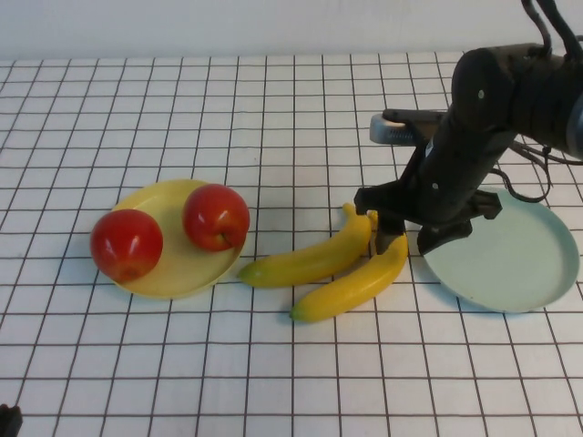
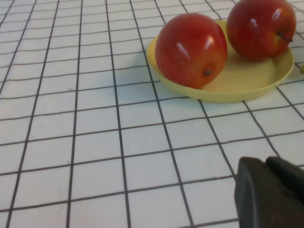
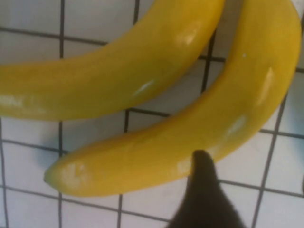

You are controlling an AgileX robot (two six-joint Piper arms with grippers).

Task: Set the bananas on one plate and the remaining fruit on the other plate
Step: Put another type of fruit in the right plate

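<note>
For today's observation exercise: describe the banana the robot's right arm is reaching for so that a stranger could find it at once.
Start at the pale blue-green plate on the robot's right; the right gripper hangs just beside it, over two bananas lying between the plates. The target banana is the one in front, under the fingers; the other banana lies behind it, reaching closer to the yellow plate.

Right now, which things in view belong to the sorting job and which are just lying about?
Job: two bananas on the cloth; two apples on yellow plate; blue plate; right gripper over the bananas; left gripper, shut, parked.
Lying about: nothing.
</note>
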